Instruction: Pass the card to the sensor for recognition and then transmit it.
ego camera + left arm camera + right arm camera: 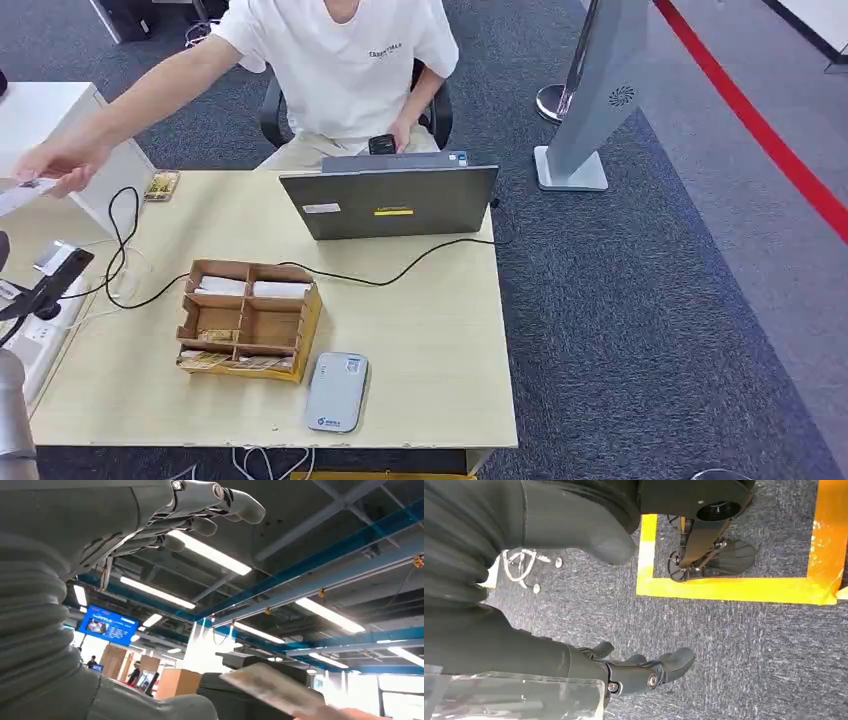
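Apparently the handover step is underway: a person's hand (62, 160) is holding the card (18, 193) out at the desk's (420, 320) far left corner. Upturned, the left hand (165, 515) is waiting empty beside it with fingers spread, needing to pinch the card next. Meanwhile the right hand (634, 672) is hanging loose, grasping nothing.

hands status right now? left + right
Left hand: open, fingers apart, holding nothing; a person's hand is bringing a card toward it.
Right hand: open, empty, hanging over the carpet.
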Robot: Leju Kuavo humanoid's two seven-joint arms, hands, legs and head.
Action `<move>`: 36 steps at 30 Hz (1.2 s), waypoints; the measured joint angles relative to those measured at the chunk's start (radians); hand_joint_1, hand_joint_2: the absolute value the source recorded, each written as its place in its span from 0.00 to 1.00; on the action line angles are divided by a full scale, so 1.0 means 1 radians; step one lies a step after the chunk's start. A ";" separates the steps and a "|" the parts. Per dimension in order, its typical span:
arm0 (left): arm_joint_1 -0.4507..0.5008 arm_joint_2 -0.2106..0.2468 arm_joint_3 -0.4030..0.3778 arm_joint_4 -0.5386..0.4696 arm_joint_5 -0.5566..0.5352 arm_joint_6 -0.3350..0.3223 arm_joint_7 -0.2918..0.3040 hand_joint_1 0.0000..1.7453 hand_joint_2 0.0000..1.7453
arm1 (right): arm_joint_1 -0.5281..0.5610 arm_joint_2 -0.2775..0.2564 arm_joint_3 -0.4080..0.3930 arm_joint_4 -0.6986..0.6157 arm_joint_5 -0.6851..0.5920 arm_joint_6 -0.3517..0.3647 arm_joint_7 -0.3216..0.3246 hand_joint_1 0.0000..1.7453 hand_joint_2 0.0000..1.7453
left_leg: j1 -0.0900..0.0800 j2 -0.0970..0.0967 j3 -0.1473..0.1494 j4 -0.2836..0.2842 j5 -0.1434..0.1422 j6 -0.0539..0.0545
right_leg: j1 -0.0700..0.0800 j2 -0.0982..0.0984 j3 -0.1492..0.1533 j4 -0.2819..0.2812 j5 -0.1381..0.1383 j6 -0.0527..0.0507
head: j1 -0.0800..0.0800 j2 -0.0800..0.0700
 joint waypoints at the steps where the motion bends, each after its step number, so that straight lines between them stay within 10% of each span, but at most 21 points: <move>1: -0.002 0.001 0.000 0.006 -0.003 0.000 0.001 0.00 1.00 | 0.000 0.000 0.001 0.000 0.000 0.000 0.002 0.00 1.00 | 0.000 0.000 0.000 0.000 0.000 0.000 | 0.000 0.000 0.000 0.000 0.000 0.000 | 0.000 0.000; 12: -0.009 0.006 -0.035 0.050 -0.037 0.000 0.052 0.00 1.00 | 0.000 -0.003 0.008 0.000 0.001 0.006 0.026 0.00 1.00 | 0.000 0.000 0.000 0.000 0.000 0.000 | 0.000 0.000 0.000 0.000 0.000 0.000 | 0.000 0.000; 13: -0.009 0.006 -0.039 0.053 -0.043 0.000 0.056 1.00 1.00 | 0.000 -0.003 0.009 0.000 0.002 0.006 0.025 0.00 1.00 | 0.000 0.000 0.000 0.000 0.000 0.000 | 0.000 0.000 0.000 0.000 0.000 0.000 | 0.000 0.000; 36: -0.009 0.020 -0.086 0.070 -0.018 0.001 0.030 1.00 1.00 | -0.001 -0.008 0.014 0.002 0.013 0.006 0.026 0.00 1.00 | 0.000 0.001 0.000 0.000 0.000 0.000 | 0.000 0.000 -0.001 0.000 0.000 0.000 | 0.000 0.000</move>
